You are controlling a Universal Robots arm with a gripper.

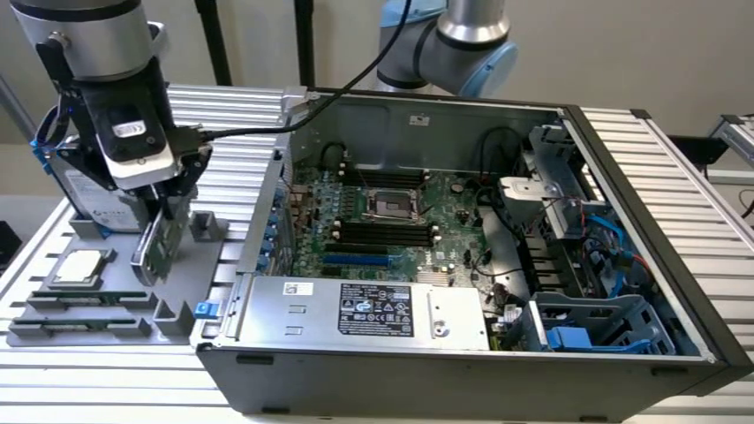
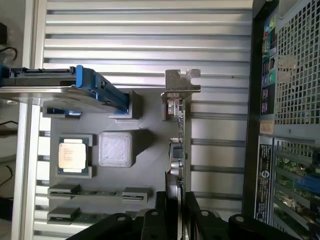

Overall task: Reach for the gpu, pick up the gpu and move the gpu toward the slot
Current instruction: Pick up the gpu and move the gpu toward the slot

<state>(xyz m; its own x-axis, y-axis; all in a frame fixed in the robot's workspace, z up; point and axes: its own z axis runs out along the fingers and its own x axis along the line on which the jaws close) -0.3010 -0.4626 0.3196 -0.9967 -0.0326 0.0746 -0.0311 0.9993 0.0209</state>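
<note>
On the exterior view's left I see the tray [image 1: 71, 331] with the CPU [image 1: 78, 267] in it and the drive [image 1: 85, 196] standing at its back. Just beside them my gripper [image 1: 162, 208] is clenched on the gpu [image 1: 154, 249], which stands on edge over the tray; I can't tell whether it is clear of its holder. From the wrist, the fingers [image 2: 194, 214] flank the card's edge, with the bracket [image 2: 180, 86] at the far end. Further right lies the open case [image 1: 471, 375], close beside the card.

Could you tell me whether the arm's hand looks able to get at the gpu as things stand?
Very likely yes: the hand straddles one edge of the gpu, seemingly gripping it, and nothing stands between them.
</note>
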